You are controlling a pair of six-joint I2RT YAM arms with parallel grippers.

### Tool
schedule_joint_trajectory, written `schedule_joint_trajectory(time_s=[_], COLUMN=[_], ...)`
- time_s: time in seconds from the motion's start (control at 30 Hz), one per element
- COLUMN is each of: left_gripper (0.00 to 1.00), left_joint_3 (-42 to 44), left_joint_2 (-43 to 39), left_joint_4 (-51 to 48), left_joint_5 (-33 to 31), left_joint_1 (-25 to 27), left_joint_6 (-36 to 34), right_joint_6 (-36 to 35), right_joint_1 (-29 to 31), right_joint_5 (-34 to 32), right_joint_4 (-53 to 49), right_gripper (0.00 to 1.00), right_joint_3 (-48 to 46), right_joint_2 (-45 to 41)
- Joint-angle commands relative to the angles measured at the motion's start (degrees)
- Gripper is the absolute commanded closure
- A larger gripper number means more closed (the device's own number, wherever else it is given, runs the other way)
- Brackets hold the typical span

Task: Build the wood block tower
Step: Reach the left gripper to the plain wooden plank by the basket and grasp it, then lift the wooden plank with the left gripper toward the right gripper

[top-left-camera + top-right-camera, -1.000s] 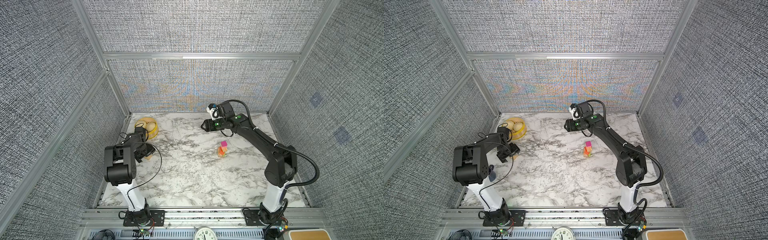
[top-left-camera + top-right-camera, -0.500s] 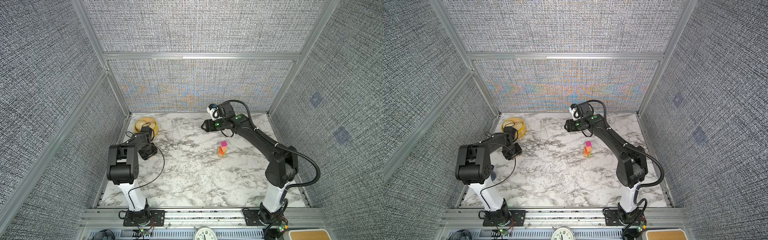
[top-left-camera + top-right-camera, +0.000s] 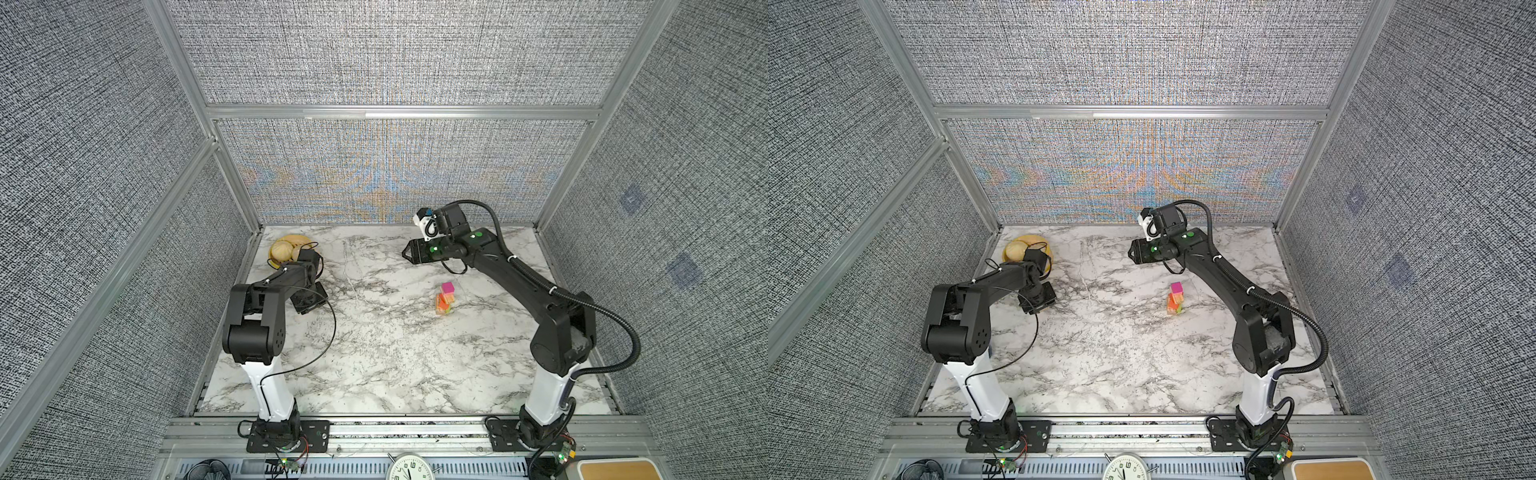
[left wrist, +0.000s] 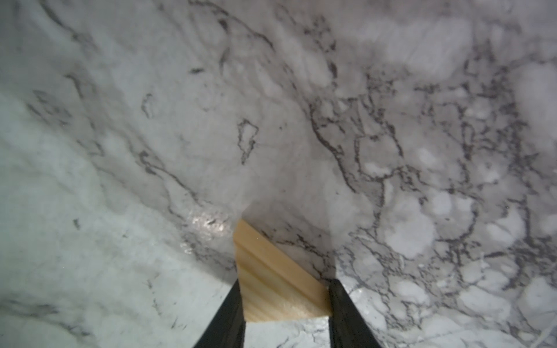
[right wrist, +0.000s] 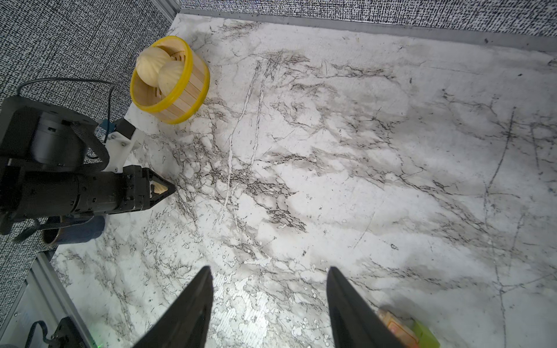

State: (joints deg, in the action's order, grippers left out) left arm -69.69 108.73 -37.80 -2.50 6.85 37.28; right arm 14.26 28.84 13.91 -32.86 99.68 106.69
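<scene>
My left gripper [image 4: 284, 281] is shut on a tan wood block [image 4: 265, 265] with a slanted face, held low over the marble. It is at the left of both top views [image 3: 309, 299] [image 3: 1038, 299], and the block [image 5: 159, 188] shows between its tips [image 5: 168, 189] in the right wrist view. The tower [image 3: 444, 299] [image 3: 1175, 298] stands right of centre, magenta on top, then orange and lime green; its base [image 5: 404, 328] shows beside a right finger. My right gripper [image 3: 405, 251] [image 3: 1131, 251] [image 5: 268, 271] hangs open and empty behind the tower, aimed left.
A yellow steamer [image 3: 286, 247] [image 3: 1021, 247] [image 5: 187, 60] with buns sits in the back left corner, just behind the left arm. A dark mug [image 5: 75, 233] stands by the left wall under that arm. Grey fabric walls enclose the marble table [image 3: 374, 353].
My left gripper has closed on the tan block and shifted a little to the right, away from the left wall. The right arm and the tower have not moved.
</scene>
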Motion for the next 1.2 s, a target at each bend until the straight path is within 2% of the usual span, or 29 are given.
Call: schedule_joint_trajectory(time_s=[0.0,0.2,0.43,0.53,0.73,0.87,1.17], left_gripper=[0.79,0.79,0.8,0.81,0.83,0.83,0.84], left_joint_3=[-0.4,1.2,6.6,7.9,10.6,10.6,8.6], left_joint_2=[-0.1,-3.6,-12.1,-14.8,-19.6,-20.6,-17.1], left_joint_4=[-1.2,-0.1,8.3,12.4,24.3,29.3,37.4], left_joint_5=[2.8,5.9,17.5,23.6,32.1,35.3,37.3], left_joint_1=[0.7,3.1,4.7,5.2,6.9,8.6,14.9], left_joint_6=[-0.9,-3.0,-4.9,-6.1,-7.7,-8.6,-10.3], right_joint_6=[-0.5,-0.6,3.9,5.3,6.2,6.7,3.6], right_joint_1=[0.0,-1.0,-6.2,-7.1,-7.5,-7.5,-6.5], right_joint_5=[0.4,2.2,15.6,18.0,19.2,19.4,18.3], right_joint_4=[0.1,-0.2,5.2,6.2,3.1,1.0,-6.9], right_gripper=[0.39,0.39,0.39,0.4,0.42,0.42,0.41], right_joint_3=[0.1,0.7,-2.6,-3.0,-1.0,-0.4,1.8], right_joint_2=[0.1,1.4,1.2,0.7,0.0,-1.3,-3.4])
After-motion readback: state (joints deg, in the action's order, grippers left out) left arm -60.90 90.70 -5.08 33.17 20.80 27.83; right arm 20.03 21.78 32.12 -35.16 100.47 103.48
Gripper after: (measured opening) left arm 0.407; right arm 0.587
